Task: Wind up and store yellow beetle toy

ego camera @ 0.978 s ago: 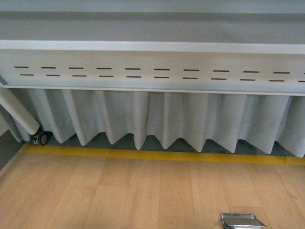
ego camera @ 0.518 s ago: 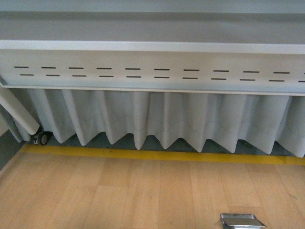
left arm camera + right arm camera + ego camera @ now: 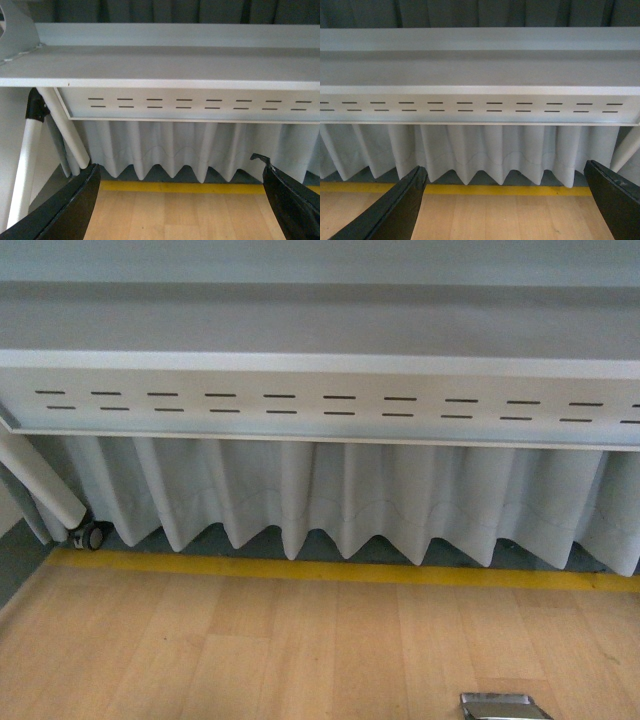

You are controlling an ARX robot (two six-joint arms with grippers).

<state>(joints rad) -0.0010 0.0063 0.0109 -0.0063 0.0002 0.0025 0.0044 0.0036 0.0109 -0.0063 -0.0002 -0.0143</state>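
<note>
The yellow beetle toy is out of view in all three views. In the left wrist view my left gripper (image 3: 177,164) is open, its black fingers (image 3: 65,210) spread wide with bare wooden floor and a curtain between them. My right gripper (image 3: 506,167) is open too in the right wrist view, fingers (image 3: 395,210) far apart over the same light wood, holding nothing. Neither arm shows in the front view.
The wooden floor (image 3: 300,650) ends at a yellow tape strip (image 3: 330,570). Beyond it hang a pleated grey curtain (image 3: 350,490) and a slotted grey metal rail (image 3: 330,400). A shiny silver metal piece (image 3: 500,707) peeks in at the near right edge. A white leg with a caster (image 3: 88,535) stands far left.
The whole front view has slid slightly downward: the rail, the curtain and the silver piece sit a little lower in the picture. Nothing on the floor has moved.
</note>
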